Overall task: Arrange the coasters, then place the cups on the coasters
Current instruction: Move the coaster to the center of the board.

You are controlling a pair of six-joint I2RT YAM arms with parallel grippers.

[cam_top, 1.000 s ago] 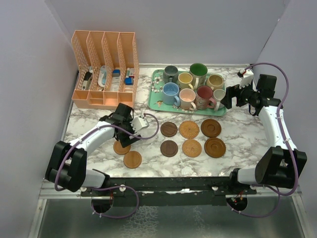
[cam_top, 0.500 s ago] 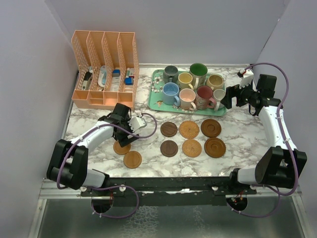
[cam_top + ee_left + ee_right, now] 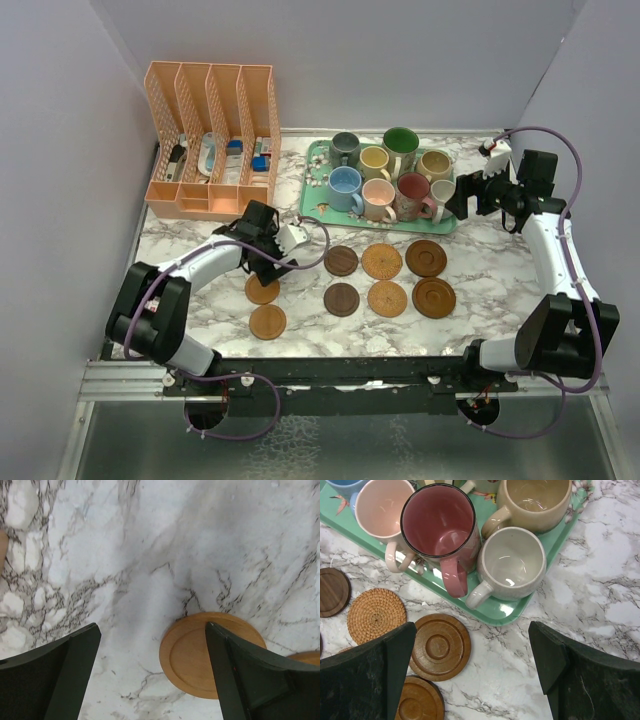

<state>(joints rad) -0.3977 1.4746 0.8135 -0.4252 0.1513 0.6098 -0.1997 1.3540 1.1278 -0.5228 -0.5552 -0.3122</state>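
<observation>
In the arranging step, my left gripper (image 3: 151,626) is wide open and empty, sliding a tan coaster (image 3: 192,655) across the table with one finger.

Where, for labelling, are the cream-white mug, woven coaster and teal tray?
cream-white mug (image 3: 512,562), right wrist view, inside bottom.
woven coaster (image 3: 376,615), right wrist view, centre.
teal tray (image 3: 496,611), right wrist view, near rim.

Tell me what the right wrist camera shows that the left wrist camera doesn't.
Right wrist only: the teal tray holding the dark red mug, cream-white mug, tan mug and pink mug; a woven coaster and a grooved brown coaster beside it. Left wrist only: a plain orange-tan coaster partly behind one finger. Both: the marble tabletop, and left gripper and right gripper open, holding nothing.
</observation>
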